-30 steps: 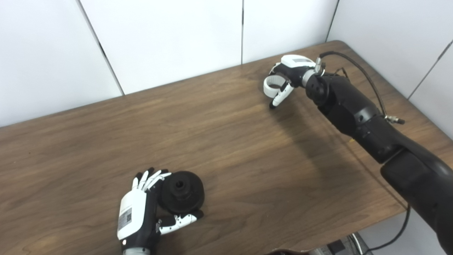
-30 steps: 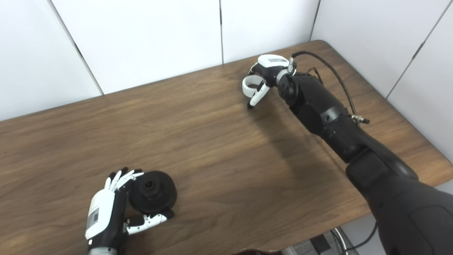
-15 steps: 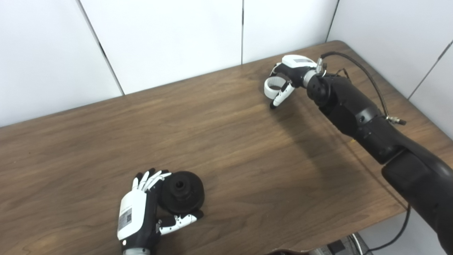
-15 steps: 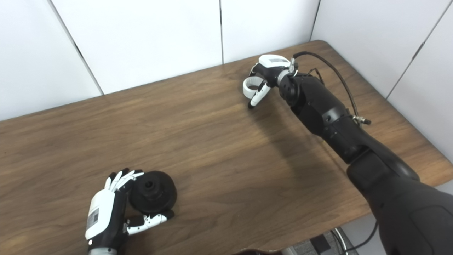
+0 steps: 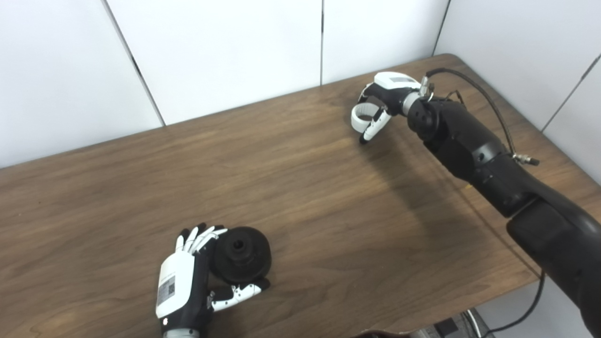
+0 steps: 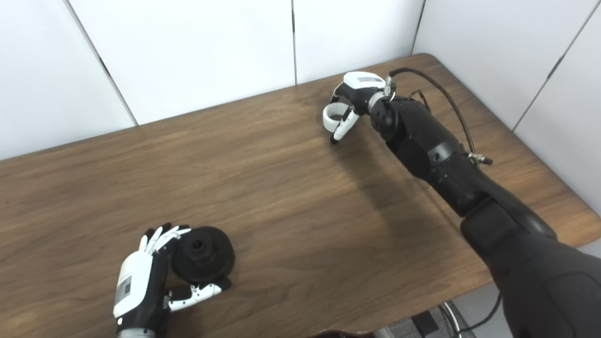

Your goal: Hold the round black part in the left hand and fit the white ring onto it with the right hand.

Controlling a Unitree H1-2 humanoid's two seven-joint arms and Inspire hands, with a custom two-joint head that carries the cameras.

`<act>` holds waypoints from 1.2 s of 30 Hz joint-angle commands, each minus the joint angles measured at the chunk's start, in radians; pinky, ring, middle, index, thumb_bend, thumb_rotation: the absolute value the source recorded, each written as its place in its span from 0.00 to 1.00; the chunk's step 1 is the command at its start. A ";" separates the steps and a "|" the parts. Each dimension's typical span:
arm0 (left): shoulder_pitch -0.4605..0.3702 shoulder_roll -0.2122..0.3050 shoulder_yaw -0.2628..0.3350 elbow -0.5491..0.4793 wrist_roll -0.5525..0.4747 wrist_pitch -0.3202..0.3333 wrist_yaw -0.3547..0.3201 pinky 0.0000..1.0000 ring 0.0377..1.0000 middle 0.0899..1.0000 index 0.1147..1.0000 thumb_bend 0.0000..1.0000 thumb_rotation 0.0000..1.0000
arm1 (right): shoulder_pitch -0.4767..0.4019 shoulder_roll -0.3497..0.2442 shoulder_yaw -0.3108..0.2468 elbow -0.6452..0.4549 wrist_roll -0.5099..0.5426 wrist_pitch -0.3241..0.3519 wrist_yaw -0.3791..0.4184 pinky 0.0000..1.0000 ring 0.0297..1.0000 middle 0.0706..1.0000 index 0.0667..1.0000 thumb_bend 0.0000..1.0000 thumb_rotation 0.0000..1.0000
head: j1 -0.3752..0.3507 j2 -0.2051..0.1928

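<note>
Your left hand [image 5: 181, 286] has its fingers [image 5: 199, 237] curled around the black part [image 5: 242, 256], low over the desk [image 5: 300, 188]. Your right hand [image 5: 382, 94] pinches the white ring [image 5: 360, 117] between its fingers, well apart from it.

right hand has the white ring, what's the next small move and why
Probably lift the right hand and carry the white ring toward the round black part. The left hand already grips that part near the table's front edge, while the ring is far off by the back edge.
</note>
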 commanded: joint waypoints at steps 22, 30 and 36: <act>0.066 -0.006 -0.015 0.005 0.009 0.041 -0.029 1.00 0.95 0.83 0.42 0.52 0.07 | 0.038 -0.048 -0.044 -0.043 0.042 -0.078 -0.051 0.93 0.95 0.81 0.45 0.52 0.13 | 0.039 -0.012; 0.056 -0.023 -0.027 0.018 0.011 0.040 -0.020 1.00 0.96 0.83 0.42 0.52 0.06 | 0.081 -0.066 -0.037 -0.244 0.047 -0.130 -0.012 0.95 0.96 0.82 0.45 0.52 0.13 | 0.064 -0.005; 0.047 -0.043 -0.044 0.022 0.029 0.062 -0.024 1.00 0.96 0.83 0.42 0.52 0.06 | 0.118 -0.071 -0.057 -0.407 0.065 -0.137 0.051 0.96 0.97 0.82 0.45 0.52 0.13 | 0.112 -0.005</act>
